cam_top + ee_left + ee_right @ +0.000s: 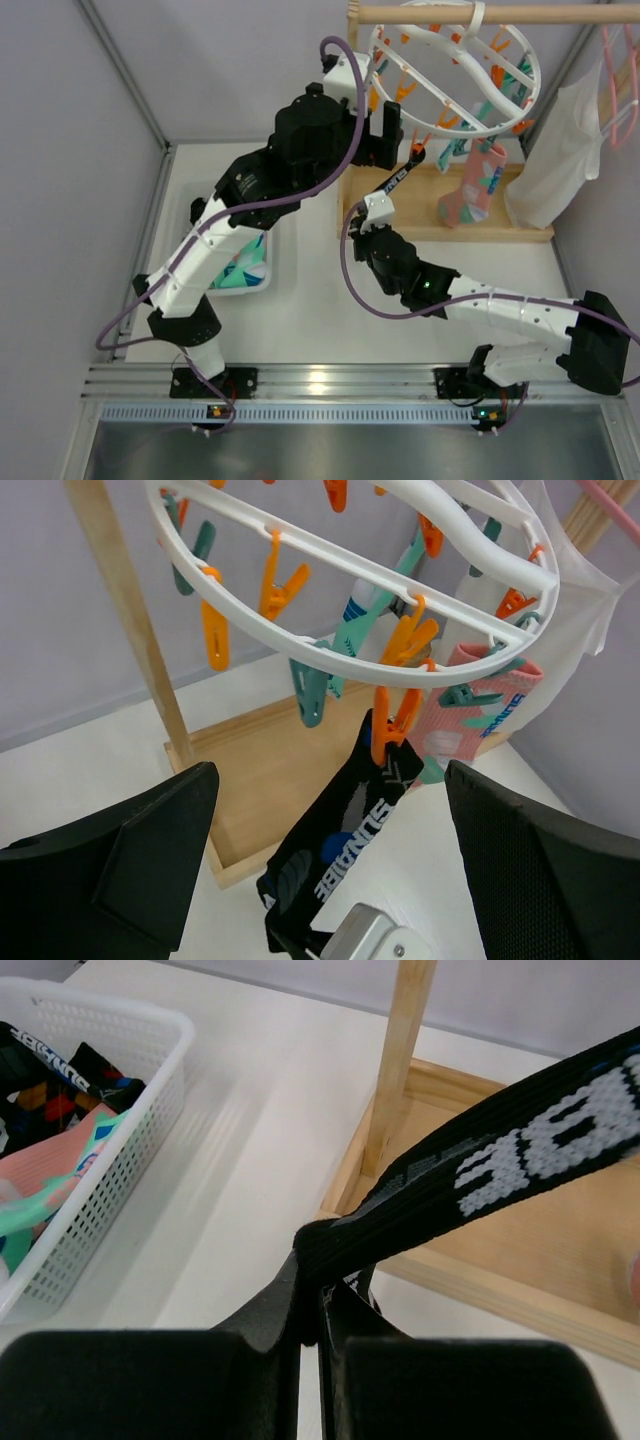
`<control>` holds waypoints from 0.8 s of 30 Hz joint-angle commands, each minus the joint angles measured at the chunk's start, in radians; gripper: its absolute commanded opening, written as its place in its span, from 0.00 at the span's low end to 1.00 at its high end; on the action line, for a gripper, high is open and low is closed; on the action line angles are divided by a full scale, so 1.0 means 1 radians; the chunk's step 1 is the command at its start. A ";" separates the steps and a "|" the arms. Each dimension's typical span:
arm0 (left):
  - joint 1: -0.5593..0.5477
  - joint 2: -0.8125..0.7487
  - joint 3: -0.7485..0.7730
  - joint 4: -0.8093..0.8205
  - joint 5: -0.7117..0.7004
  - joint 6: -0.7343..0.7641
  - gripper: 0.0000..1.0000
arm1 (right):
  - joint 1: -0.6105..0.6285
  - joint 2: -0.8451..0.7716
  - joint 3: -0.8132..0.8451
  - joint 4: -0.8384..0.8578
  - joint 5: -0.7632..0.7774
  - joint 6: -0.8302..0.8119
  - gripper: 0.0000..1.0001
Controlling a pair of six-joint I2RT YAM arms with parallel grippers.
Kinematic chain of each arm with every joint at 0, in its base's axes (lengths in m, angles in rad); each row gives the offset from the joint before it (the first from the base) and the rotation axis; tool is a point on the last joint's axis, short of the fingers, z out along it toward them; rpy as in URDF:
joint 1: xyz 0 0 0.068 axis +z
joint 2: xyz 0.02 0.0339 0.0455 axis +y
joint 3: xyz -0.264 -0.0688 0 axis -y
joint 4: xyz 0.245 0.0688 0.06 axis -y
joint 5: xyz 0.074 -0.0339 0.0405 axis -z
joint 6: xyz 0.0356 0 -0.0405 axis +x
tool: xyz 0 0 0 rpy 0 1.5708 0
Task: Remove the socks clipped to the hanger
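Observation:
The white ring hanger (455, 70) hangs from a wooden rod, with orange and teal clips. A black sock (400, 178) with grey-blue patches is stretched taut from an orange clip (385, 725) down to my right gripper (375, 212), which is shut on its lower end (320, 1260). My left gripper (385, 140) is open at the ring's lower left. In the left wrist view the black sock (340, 830) hangs in the wide gap between the jaws, untouched. A pink-salmon sock (470, 190) and a teal sock (365, 620) stay clipped to the hanger.
A white basket (250, 265) at the left holds loose socks; it also shows in the right wrist view (90, 1110). The wooden stand's base tray (440, 225) and post (130, 630) lie under the hanger. A pink hanger with a white garment (565, 140) hangs at the right.

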 commanded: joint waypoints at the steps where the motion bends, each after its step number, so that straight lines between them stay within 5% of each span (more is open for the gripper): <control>1: -0.007 0.057 0.046 0.040 0.046 0.032 0.98 | 0.041 0.020 0.057 0.024 0.018 -0.005 0.00; 12: -0.104 0.177 0.049 0.160 -0.187 0.199 0.98 | 0.071 0.113 0.152 -0.023 0.029 -0.040 0.00; 24: -0.099 0.264 0.043 0.229 -0.307 0.285 0.83 | 0.096 0.105 0.162 -0.031 0.023 -0.071 0.00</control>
